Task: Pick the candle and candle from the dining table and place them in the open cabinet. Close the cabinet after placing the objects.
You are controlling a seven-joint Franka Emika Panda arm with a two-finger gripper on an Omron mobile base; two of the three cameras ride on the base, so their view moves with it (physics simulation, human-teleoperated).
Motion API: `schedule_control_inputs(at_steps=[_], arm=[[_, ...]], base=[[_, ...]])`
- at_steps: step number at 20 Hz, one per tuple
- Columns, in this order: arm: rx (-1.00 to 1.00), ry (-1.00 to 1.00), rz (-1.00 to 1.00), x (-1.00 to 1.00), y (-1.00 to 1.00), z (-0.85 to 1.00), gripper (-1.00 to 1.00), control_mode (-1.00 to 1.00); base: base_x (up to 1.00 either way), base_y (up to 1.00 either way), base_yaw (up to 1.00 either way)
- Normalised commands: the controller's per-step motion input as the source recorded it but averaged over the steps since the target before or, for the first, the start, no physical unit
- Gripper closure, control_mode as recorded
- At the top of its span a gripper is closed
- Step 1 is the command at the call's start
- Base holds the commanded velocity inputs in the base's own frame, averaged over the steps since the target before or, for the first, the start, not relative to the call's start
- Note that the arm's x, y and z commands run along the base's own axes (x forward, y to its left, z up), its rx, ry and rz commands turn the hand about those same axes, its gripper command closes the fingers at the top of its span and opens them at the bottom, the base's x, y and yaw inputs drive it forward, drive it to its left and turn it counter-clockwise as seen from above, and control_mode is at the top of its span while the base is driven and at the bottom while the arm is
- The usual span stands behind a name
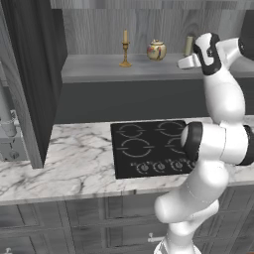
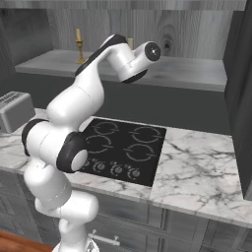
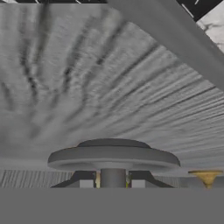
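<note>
- The stubby candle (image 1: 189,45) rides in the gripper (image 3: 112,183) over the right part of the cabinet shelf (image 1: 99,67); its grey base (image 3: 113,157) shows just ahead of the fingertips (image 3: 86,183).
- The jaws are nearly closed on its thin stem.
- It looks light, stiff and top-heavy: set it down level.
- The taper (image 1: 125,48) stands mid-shelf, beside the jar (image 1: 156,50).
</note>
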Motion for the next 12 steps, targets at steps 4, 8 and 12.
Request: schedule_control_inputs(at_steps=[4, 8, 12], arm=[[0.00, 0.01, 0.00, 0.26, -0.01, -0.08, 1.00, -1.00], [0.00, 0.00, 0.00, 0.22, -0.04, -0.19, 1.00, -1.00], [0.00, 0.00, 0.00, 0.20, -0.01, -0.30, 1.00, -1.00]], base=[[0.00, 0.00, 0.00], [0.00, 0.00, 0.00], [0.00, 0.00, 0.00]])
